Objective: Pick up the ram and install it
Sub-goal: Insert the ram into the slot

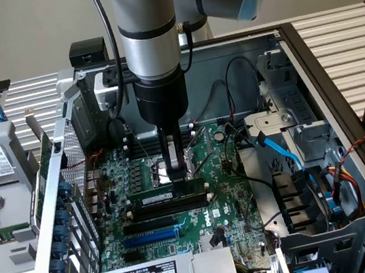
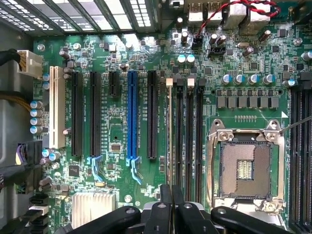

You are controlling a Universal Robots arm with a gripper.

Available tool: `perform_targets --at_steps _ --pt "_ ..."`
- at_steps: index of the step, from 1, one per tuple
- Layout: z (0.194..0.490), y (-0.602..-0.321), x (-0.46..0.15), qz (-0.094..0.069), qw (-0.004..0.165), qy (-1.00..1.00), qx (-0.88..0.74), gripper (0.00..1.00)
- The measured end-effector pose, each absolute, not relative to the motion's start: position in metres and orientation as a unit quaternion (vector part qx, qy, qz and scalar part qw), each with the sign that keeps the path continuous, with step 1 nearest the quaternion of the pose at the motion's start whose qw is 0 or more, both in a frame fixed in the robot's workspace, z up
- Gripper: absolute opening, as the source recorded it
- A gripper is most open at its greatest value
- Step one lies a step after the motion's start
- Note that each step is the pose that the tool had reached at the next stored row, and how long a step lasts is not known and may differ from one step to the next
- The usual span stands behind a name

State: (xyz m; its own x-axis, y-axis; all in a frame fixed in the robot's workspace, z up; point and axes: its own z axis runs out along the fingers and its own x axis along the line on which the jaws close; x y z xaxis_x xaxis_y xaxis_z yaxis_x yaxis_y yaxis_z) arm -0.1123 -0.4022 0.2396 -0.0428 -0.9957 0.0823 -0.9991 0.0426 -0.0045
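Your gripper [image 1: 178,175] hangs straight down over the mobo [image 1: 223,199] inside the open PC case [image 1: 224,49]. Fingers [image 2: 165,197] are closed on the ram, its thin edge btwn them. The ram [image 1: 167,198] is held. It stands on its long edge in the memory slot furthest from the CPU socket [image 2: 243,168]. On its other side, just beside it, are a black expansion slot [image 1: 151,222] and then the blue slot [image 1: 149,237]. Three empty memory slots [image 2: 190,141] lie btwn ram and socket. Fingertips reach down past the ram's top edge, on both its faces. Can't tell if its end clips are latched.
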Motion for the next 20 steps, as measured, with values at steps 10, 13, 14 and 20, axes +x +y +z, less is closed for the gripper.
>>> perform_targets --at_steps 10,13,14,20 --pt "0.2385 -0.4002 -0.1125 0.038 0.032 -0.725 0.687 0.12" --pt "0.2380 -0.3997 -0.1127 0.041 0.032 -0.725 0.686 0.12" --pt "0.2369 -0.3993 -0.1132 0.043 0.032 -0.725 0.686 0.12" --pt "0.2352 -0.3976 -0.1144 0.044 0.031 -0.727 0.685 0.12"
